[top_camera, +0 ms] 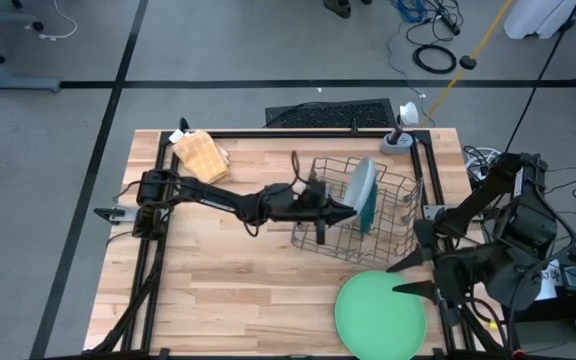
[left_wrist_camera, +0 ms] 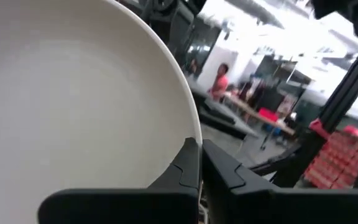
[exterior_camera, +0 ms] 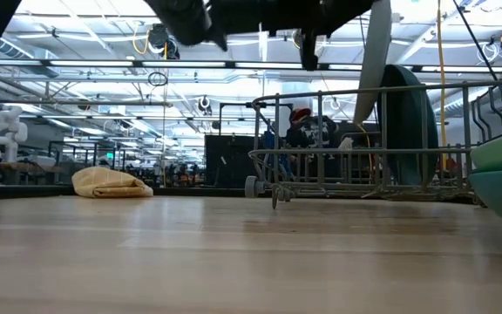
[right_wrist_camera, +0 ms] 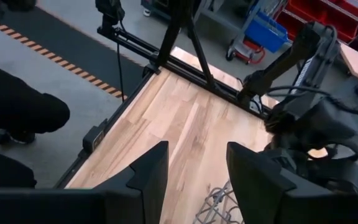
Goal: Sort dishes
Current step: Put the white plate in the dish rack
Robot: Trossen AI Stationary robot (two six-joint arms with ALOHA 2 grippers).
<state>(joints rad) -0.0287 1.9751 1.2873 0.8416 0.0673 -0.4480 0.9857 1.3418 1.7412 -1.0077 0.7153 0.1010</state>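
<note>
Pale plate [left_wrist_camera: 73,93] upright over wire rack [top_camera: 393,215], rim pinched in left claw [left_wrist_camera: 200,163]; right claw [right_wrist_camera: 196,174] spread.

A robotics lab or workshop hall. A wooden surface [top_camera: 228,270] sits in a black metal frame [top_camera: 158,215] on a grey concrete floor [top_camera: 48,130] with loose cables [top_camera: 433,55] at 1 o'clock; behind it, ceiling trusses [exterior_camera: 77,35], strip lights, worktables [left_wrist_camera: 260,112] and red storage bins [left_wrist_camera: 337,155].

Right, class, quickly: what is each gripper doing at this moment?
Left gripper: shut on the pale plate, over the wire rack.
Right gripper: open, holding nothing.
</note>
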